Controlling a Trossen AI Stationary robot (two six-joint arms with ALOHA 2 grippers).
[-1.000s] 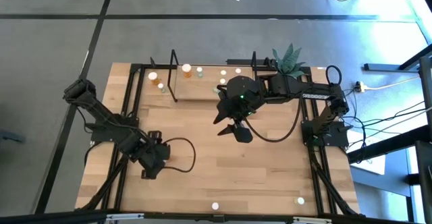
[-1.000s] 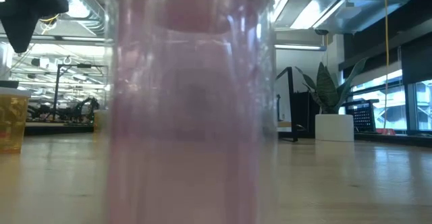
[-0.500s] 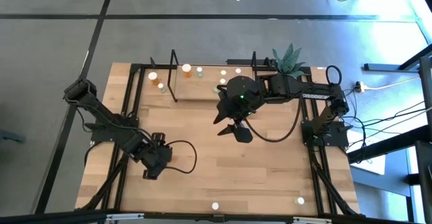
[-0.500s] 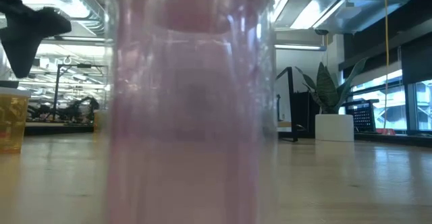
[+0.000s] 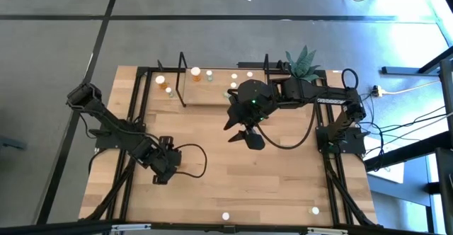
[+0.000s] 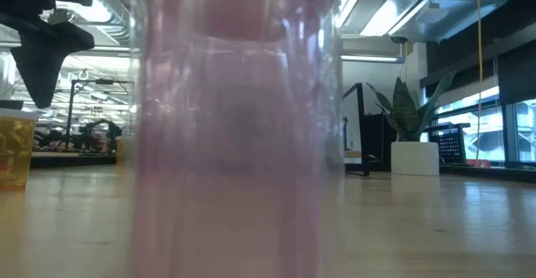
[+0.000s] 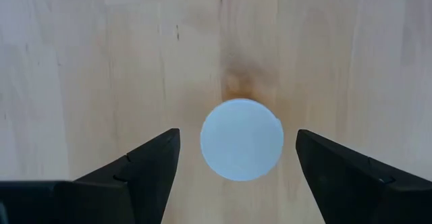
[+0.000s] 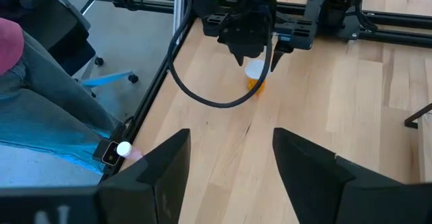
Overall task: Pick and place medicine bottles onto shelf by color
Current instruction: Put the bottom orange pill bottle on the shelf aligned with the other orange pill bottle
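Note:
An orange medicine bottle (image 7: 241, 140) with a white cap stands upright on the table at the near left. My left gripper (image 7: 237, 135) hangs over it, pointing down, open, with one finger on each side of the cap and a gap to both. In the high view the left gripper (image 5: 161, 178) hides this bottle. My right gripper (image 5: 242, 133) stands open and empty above the table's middle. The shelf (image 5: 182, 86) at the far edge carries several bottles. A pink bottle (image 6: 239, 127) stands right in front of the low camera.
Two more white-capped bottles (image 5: 226, 216) (image 5: 315, 210) stand near the table's front edge. A potted plant (image 5: 303, 61) is at the back right, beside the shelf. A seated person's leg in jeans (image 8: 47, 109) shows beyond the table's front edge.
My left gripper has come down over the orange bottle, drifting slightly toward the table's right, and has stayed open. The bottle has not moved.

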